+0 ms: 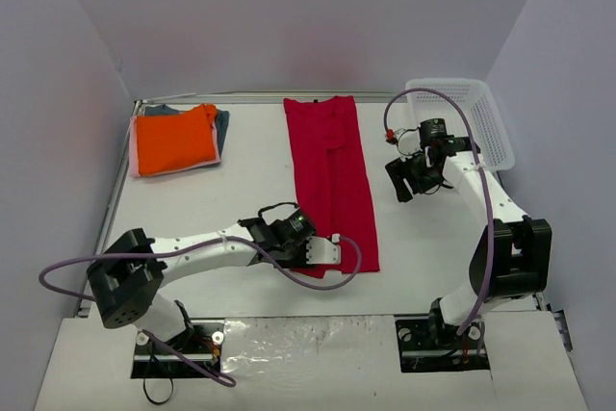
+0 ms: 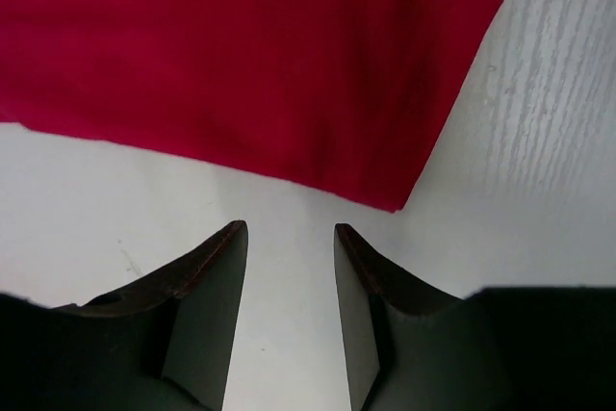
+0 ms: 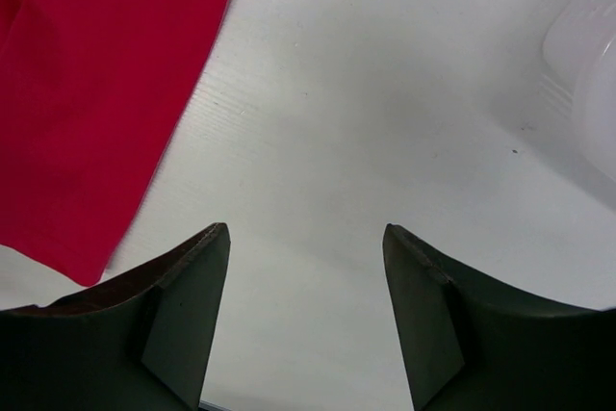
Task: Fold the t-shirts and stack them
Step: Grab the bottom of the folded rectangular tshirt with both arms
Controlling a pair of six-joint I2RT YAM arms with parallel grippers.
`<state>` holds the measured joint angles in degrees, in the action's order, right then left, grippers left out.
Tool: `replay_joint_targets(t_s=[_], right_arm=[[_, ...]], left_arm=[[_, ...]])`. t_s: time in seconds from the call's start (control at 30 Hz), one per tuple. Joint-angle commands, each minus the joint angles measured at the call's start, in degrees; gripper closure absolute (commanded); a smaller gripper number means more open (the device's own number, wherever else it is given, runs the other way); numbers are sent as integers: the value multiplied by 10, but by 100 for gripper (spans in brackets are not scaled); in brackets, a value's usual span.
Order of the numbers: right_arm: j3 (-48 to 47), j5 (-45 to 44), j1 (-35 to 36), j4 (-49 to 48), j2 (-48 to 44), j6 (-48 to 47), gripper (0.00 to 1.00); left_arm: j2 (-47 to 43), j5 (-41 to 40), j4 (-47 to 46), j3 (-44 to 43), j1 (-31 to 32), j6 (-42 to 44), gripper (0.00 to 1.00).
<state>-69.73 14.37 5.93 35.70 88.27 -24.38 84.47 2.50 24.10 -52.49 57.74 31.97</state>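
Note:
A crimson-red t-shirt (image 1: 332,175) lies flat as a long narrow strip down the middle of the table. At its near end my left gripper (image 1: 325,251) hovers open. In the left wrist view the left gripper (image 2: 289,233) has only bare table between its fingers, and a corner of the red t-shirt (image 2: 241,64) lies just ahead. My right gripper (image 1: 409,180) is open to the right of the strip. Its wrist view shows the right gripper (image 3: 306,233) empty, with the red t-shirt (image 3: 87,93) to its left. A folded orange t-shirt (image 1: 173,139) tops a pile at the back left, over a pale pink t-shirt (image 1: 135,156) and a grey-blue t-shirt (image 1: 222,127).
A white mesh basket (image 1: 462,117) stands at the back right, close behind the right arm, and its rim (image 3: 592,55) shows at the right edge of the right wrist view. Grey walls close in the table on three sides.

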Motion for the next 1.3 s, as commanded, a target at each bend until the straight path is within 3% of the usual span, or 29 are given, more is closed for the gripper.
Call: replay_joint_targets(t_s=[0.0, 0.3, 0.7, 1.03, 1.13, 1.23, 1.27], right_arm=[[1, 0, -5, 9, -7, 2, 39], [-5, -6, -5, 9, 12, 1, 39], [-3, -15, -6, 9, 23, -1, 38], [-2, -16, -6, 9, 25, -1, 38], [2, -12, -5, 14, 20, -4, 38], [8, -13, 0, 20, 9, -9, 38], [11, -15, 1, 21, 4, -10, 37]], left_arm=[[19, -8, -23, -24, 20, -12, 60], [54, 9, -43, -3, 37, -5, 60], [62, 63, 4, -23, 38, -9, 59], [104, 59, -5, -26, 38, -16, 55], [122, 61, 2, -35, 38, -20, 65], [131, 60, 1, -35, 38, -25, 85], [131, 58, 2, -37, 38, -29, 97]])
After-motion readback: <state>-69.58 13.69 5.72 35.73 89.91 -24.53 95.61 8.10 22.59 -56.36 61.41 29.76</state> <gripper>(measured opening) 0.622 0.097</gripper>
